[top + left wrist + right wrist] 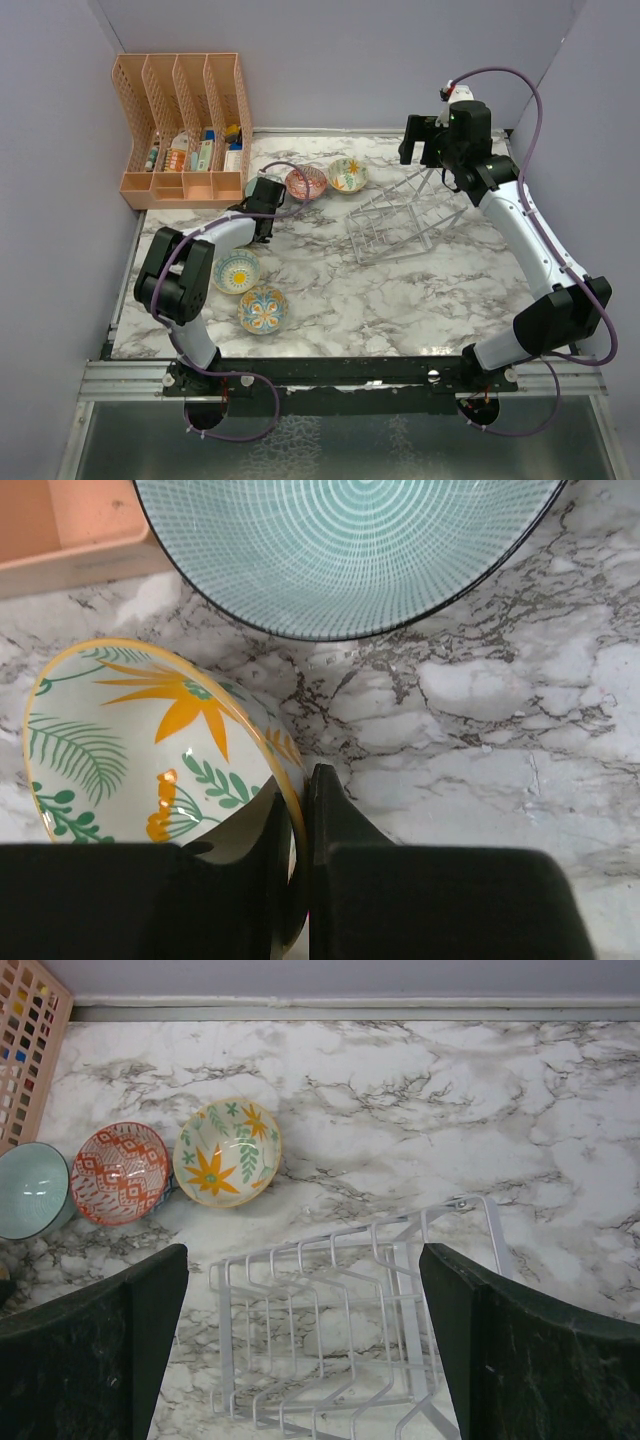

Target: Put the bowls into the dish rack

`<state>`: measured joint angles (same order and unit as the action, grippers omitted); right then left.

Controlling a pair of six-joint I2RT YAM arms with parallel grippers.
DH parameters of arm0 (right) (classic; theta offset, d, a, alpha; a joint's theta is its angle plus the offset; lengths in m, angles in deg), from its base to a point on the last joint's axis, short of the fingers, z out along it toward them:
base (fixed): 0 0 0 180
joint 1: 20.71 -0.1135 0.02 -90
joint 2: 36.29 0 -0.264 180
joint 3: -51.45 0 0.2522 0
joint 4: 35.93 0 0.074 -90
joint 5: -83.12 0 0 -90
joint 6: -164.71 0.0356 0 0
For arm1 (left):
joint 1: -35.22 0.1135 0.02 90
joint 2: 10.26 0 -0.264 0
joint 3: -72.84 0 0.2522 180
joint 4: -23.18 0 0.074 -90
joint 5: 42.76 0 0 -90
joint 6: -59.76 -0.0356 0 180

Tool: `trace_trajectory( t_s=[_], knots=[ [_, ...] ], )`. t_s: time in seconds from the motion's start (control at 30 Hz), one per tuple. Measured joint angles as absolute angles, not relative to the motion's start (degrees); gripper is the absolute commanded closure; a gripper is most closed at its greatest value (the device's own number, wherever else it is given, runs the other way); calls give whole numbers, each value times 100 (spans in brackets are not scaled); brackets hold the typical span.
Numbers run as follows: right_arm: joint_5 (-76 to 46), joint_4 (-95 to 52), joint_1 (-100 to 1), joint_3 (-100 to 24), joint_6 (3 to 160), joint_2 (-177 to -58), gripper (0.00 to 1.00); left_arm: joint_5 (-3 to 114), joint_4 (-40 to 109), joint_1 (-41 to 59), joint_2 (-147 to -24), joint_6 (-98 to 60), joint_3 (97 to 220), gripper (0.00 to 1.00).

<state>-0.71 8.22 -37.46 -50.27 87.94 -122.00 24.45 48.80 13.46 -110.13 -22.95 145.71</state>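
My left gripper [297, 780] is shut on the yellow rim of a floral bowl [130, 740] with orange flowers and green leaves, one finger inside and one outside. The pale teal bowl [350, 550] lies just beyond it. In the top view the left gripper [266, 205] covers the held bowl. There, the teal bowl [258, 181], the red-patterned bowl [306, 183] and a floral bowl [347, 174] sit in a row. Two more floral bowls [236, 271] [263, 309] lie nearer. My right gripper [303, 1250] is open and empty above the wire dish rack [330, 1330], which holds no bowls.
An orange slotted organizer [185, 130] with small items stands at the back left, close to the teal bowl. The dish rack [395, 215] stands right of centre on the marble table [400, 300]. Grey walls close in the back and sides.
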Motion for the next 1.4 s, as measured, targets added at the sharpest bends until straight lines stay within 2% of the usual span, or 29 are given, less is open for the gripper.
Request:
trace_trajectory(
  t_s=[0.43,0.6,0.83,0.97,1.13,1.4],
  knots=[
    [30,822,-3746,-5018,8772,-12200,1,2472,6565,1086,-10511,-1737,16663,100],
    [104,826,-3696,-5020,8741,-12200,1,3429,6217,920,-9888,-1156,17052,100],
    [93,866,-3602,-5250,8755,-12248,1,5245,4106,926,-9051,1045,15616,100],
    [4,866,-3593,-5291,8809,-12255,1,5711,2359,896,-9016,2684,14383,100],
    [-265,866,-3414,-5278,8945,-12266,1,5770,775,740,-9123,4166,13439,100],
    [-792,839,-2774,-5038,9275,-12251,1,5438,-1638,107,-9689,5508,13284,100]
  ],
)
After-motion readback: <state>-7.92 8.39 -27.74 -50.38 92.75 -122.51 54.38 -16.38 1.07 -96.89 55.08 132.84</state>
